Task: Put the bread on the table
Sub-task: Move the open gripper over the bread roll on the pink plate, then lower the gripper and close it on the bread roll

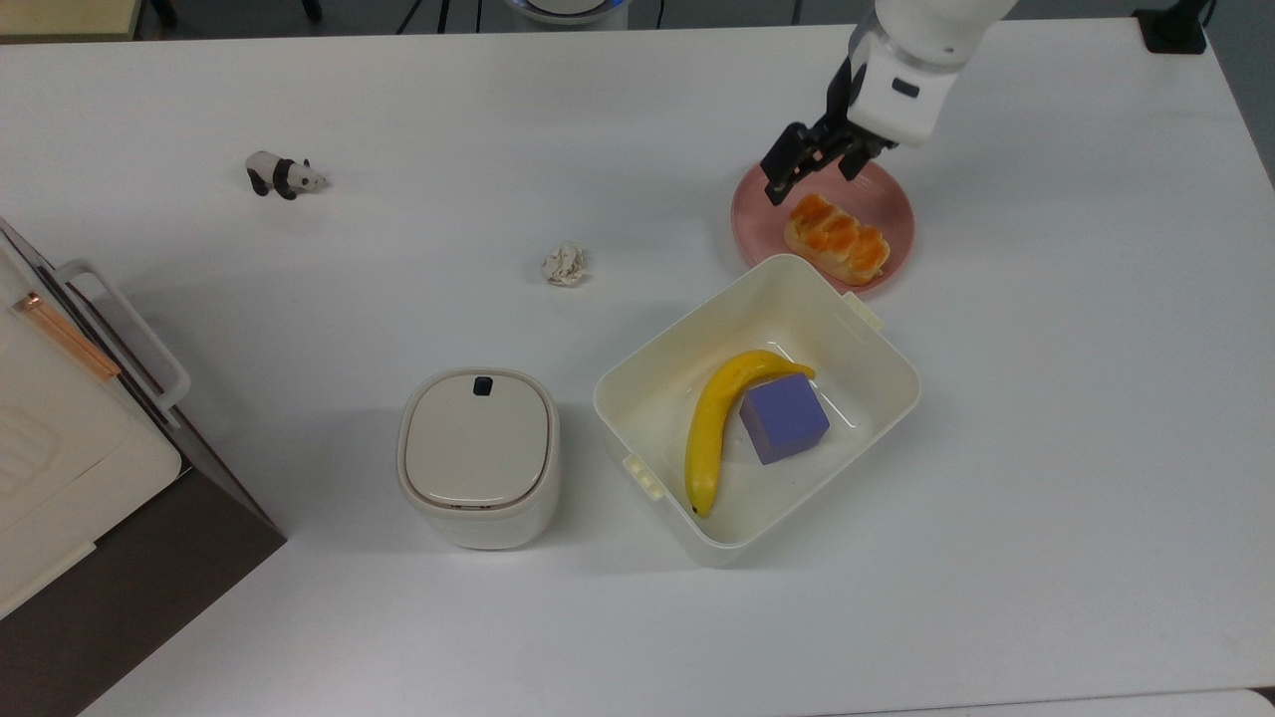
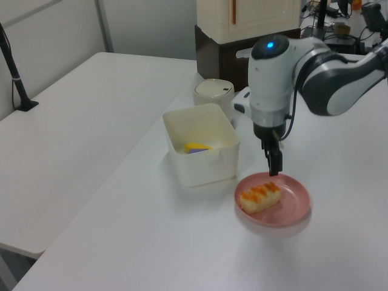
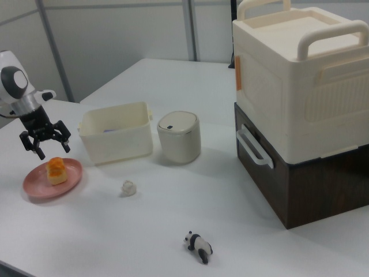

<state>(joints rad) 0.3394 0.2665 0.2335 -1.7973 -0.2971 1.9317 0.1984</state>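
The bread [image 1: 835, 237], a small loaf with a glossy orange-brown top, lies on the round pink plate [image 1: 892, 194] on the white table [image 1: 1046, 398]. My gripper [image 1: 812, 179] hangs open just above the plate's far-left part in the top view, close to the bread's end, with nothing between its fingers. In the left view the gripper [image 2: 274, 167] points down just behind the bread [image 2: 259, 196]. In the right view the gripper [image 3: 53, 151] hovers with spread fingers right above the bread [image 3: 56, 170] and plate [image 3: 40, 186].
A cream bin [image 1: 887, 344] holding a banana [image 1: 709, 428] and a purple cube [image 1: 784, 418] stands close to the plate's near side. A lidded small bin [image 1: 478, 453], a paper ball [image 1: 564, 264], a toy panda [image 1: 283, 174] and a large cream box on a brown case [image 1: 60, 448] lie further left.
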